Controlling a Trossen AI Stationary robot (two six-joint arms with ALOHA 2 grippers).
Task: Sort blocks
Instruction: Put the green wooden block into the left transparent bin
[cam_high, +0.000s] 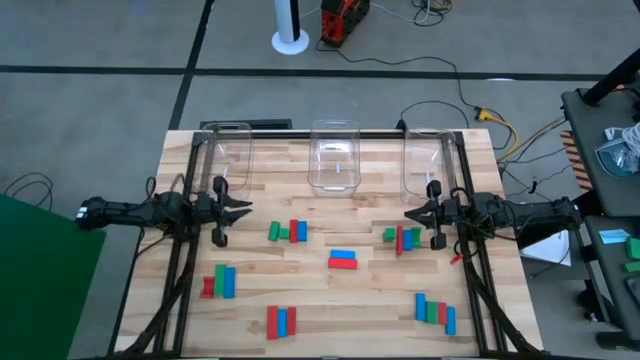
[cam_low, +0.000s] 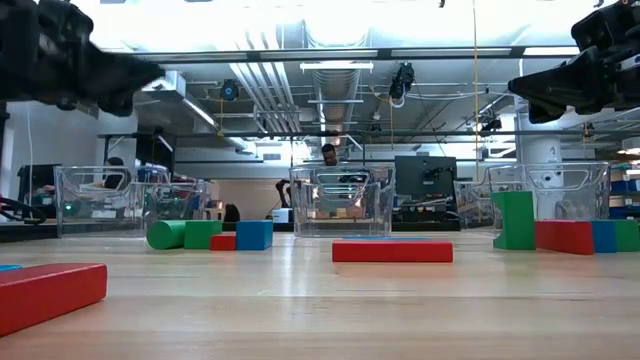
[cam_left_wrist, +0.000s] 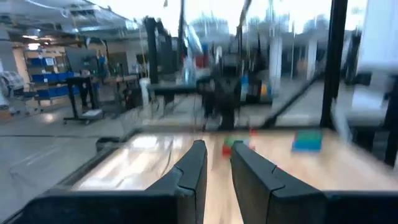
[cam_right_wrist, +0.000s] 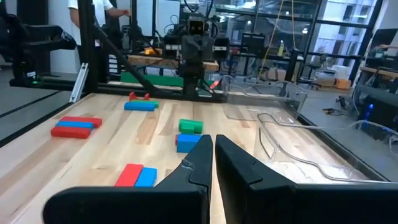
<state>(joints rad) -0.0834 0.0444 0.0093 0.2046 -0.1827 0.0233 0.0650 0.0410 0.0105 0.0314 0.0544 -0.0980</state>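
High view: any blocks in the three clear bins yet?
No. All three clear bins look empty; the blocks lie in small clusters on the table.

High view slanting down over the whole table (cam_high: 330, 300), low view level at tabletop facing the clear bins (cam_low: 342, 200), wrist views facing each other across the table, all sharing the blocks (cam_high: 342, 260).

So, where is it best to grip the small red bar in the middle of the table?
Probably from straight above, closing on the two short ends of the small red bar: it lies flat, and a small blue bar touches one long side, leaving no gap there.
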